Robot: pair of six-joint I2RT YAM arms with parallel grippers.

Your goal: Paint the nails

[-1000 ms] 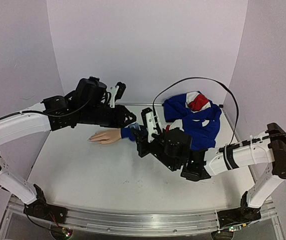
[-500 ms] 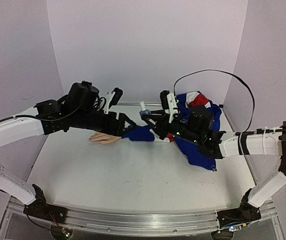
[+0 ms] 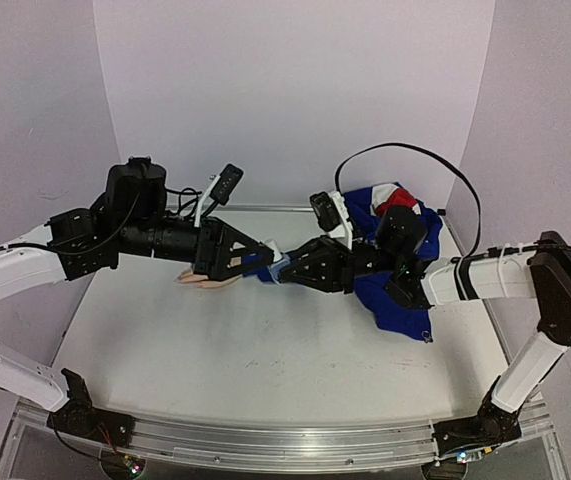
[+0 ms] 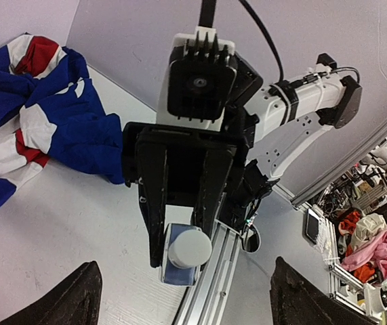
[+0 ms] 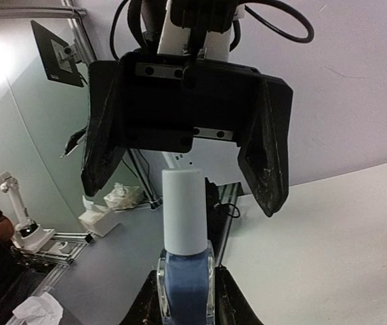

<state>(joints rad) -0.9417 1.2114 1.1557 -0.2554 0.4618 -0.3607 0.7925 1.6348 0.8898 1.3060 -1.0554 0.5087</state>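
Observation:
My right gripper is shut on a small clear bottle of blue polish, its pale cap pointing at my left gripper. The left gripper is open, its black fingers spread on either side of the cap without touching it. From the left wrist, the cap faces the camera between the right gripper's black fingers. The flesh-coloured mannequin hand lies on the table under my left gripper, its blue cuff mostly hidden. The nails are too small to make out.
A blue, red and white garment is heaped at the back right, under the right arm and its black cable. The white table is walled at the back and both sides. A metal rail runs along the near edge.
My left gripper is still open. The right arm has lowered and tipped the bottle, bringing its cap between the left fingers.

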